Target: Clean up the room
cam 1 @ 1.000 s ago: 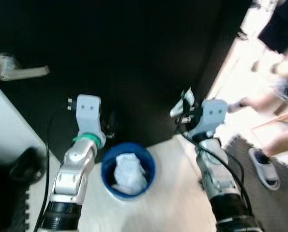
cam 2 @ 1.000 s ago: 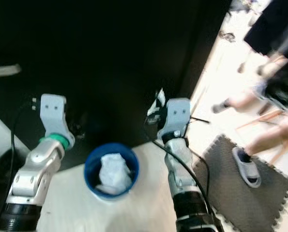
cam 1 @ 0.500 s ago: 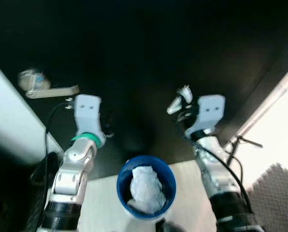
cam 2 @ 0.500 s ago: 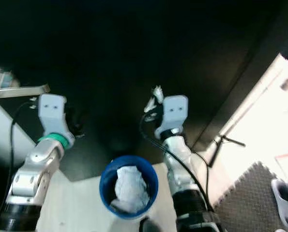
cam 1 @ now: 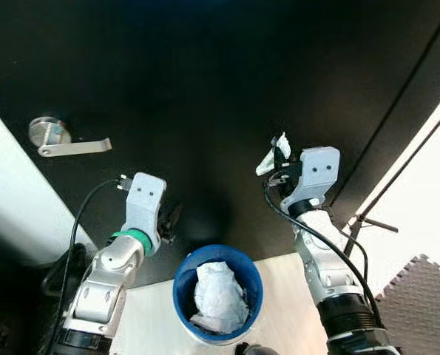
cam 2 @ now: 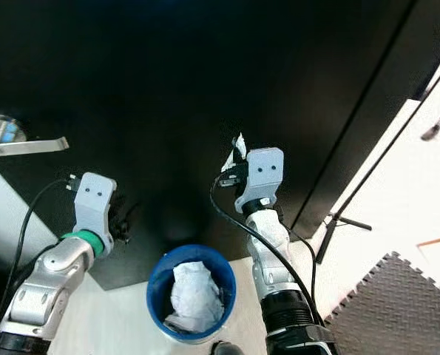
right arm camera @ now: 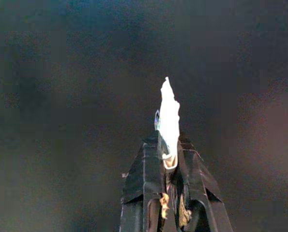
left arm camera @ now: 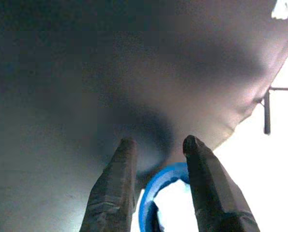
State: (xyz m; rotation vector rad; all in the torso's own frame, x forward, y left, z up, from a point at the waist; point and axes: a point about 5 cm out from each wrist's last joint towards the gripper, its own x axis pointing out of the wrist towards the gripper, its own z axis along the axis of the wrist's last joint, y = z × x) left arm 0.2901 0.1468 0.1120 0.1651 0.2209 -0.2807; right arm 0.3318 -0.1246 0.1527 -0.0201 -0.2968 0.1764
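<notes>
A blue bin [cam 1: 218,292] stands on the pale floor against a black door, with crumpled white paper [cam 1: 218,296] inside it. Above and to the right of the bin, my right gripper [cam 1: 277,159] is raised in front of the door. It is shut on a small white paper scrap [right arm camera: 169,116] that sticks out past the fingertips. My left gripper [left arm camera: 158,142] is open with nothing in it. It hovers just left of the bin's rim [left arm camera: 156,186] and points at the door.
The black door [cam 1: 205,74] spans the view, with a silver lever handle [cam 1: 66,142] at the left. A white wall [cam 1: 12,200] stands beside it. A black tripod stand and a grey foam mat [cam 1: 430,296] lie on the right.
The camera has swung from the bright area with a person's legs toward the door. My left gripper has dropped lower beside the bin. The right one still holds the scrap.
</notes>
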